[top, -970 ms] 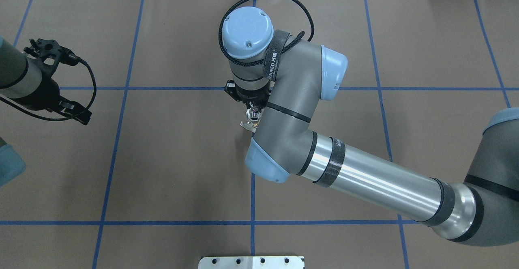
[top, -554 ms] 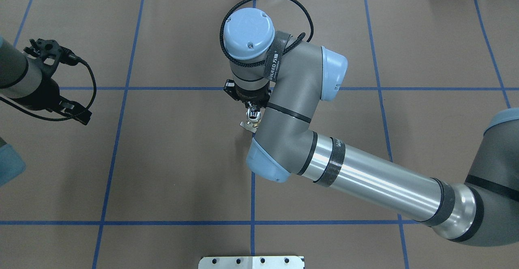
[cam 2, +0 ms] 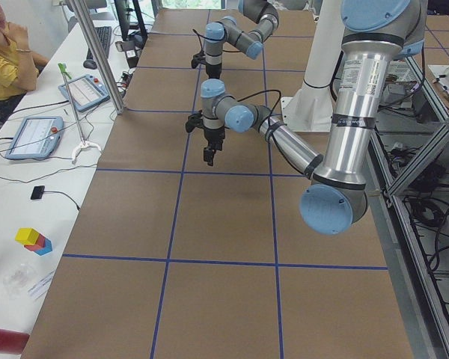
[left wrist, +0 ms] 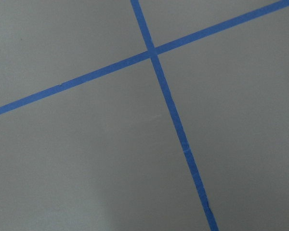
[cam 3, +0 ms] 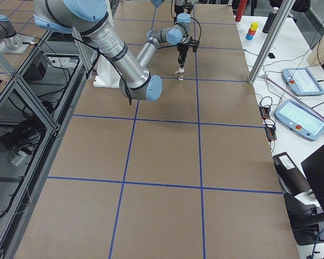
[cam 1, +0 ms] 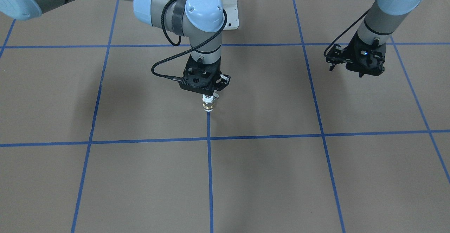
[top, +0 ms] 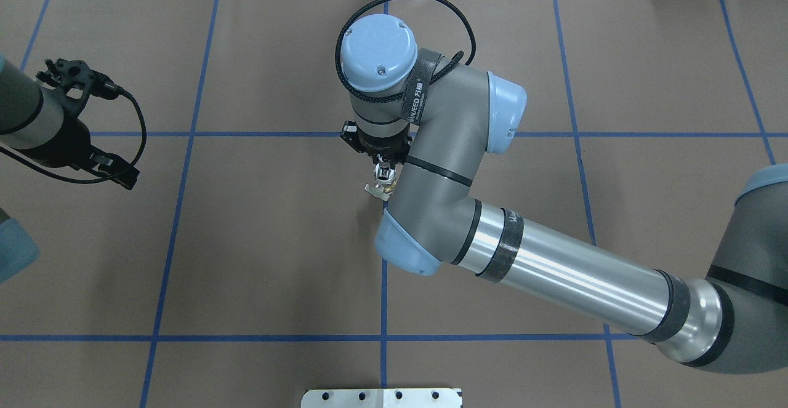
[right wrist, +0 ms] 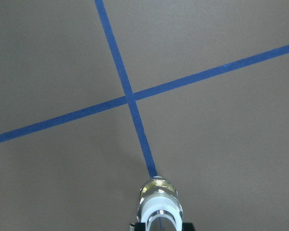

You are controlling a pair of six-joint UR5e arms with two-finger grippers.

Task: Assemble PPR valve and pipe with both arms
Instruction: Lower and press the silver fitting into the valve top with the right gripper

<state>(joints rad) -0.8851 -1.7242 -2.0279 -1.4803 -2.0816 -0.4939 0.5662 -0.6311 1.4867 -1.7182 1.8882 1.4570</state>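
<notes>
My right gripper (cam 1: 208,95) points straight down over the table's middle and is shut on the upper white end of the PPR valve (cam 1: 208,105). The valve hangs upright, with its brass band and lower white end below the fingers. It also shows in the right wrist view (right wrist: 158,204) and the overhead view (top: 377,190). A shiny silver part of it shows just under the fingers. I cannot tell if the valve's lower end touches the table. My left gripper (cam 1: 348,69) hangs empty far to the side, its prongs apart.
Brown table cover with a blue tape grid (cam 1: 208,138). The white pedestal base (cam 1: 230,13) stands behind the right arm, and a metal plate (top: 381,397) lies at the near edge. Tablets and a seated person (cam 2: 7,52) are beside the table.
The right wrist has shifted very slightly. The held valve stays at the same spot. The left arm has not moved.
</notes>
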